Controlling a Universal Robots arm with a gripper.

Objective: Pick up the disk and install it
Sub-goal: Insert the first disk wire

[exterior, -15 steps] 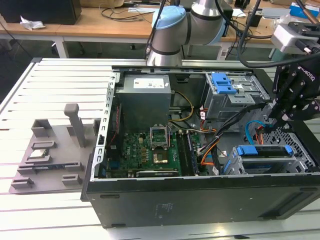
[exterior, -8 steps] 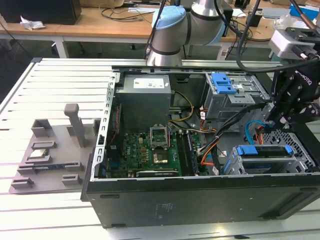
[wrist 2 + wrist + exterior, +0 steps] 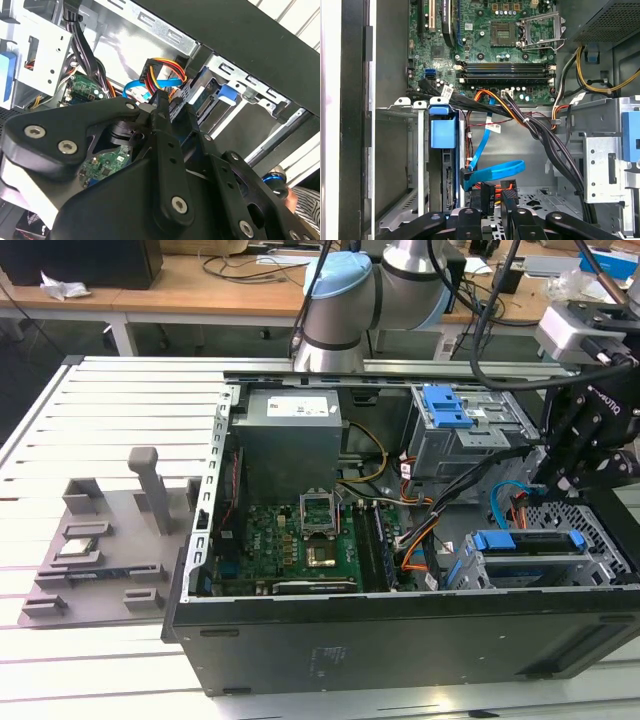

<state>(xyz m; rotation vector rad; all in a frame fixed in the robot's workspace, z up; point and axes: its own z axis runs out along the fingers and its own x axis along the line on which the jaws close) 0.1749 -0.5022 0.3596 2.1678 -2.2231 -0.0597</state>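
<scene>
Gripper partly open, its tips visible with a gap between them in both wrist views. Hangs inside the computer case [image 3: 400, 640], at its corner on the exterior view's right, just above the grey drive cage [image 3: 600, 530] and close to a black plug [image 3: 487, 192] and a looped blue cable [image 3: 495, 170].

Seems to be the install step: by the look of it, the disk [image 3: 520, 542] sitting in that cage, 2 blue rails showing along its top, apart from the gripper. Calls for a straight, square push along the cage guides, with care around the cables.

Hard to judge how deep in the cage, or whether locked. Label side hidden.
</scene>
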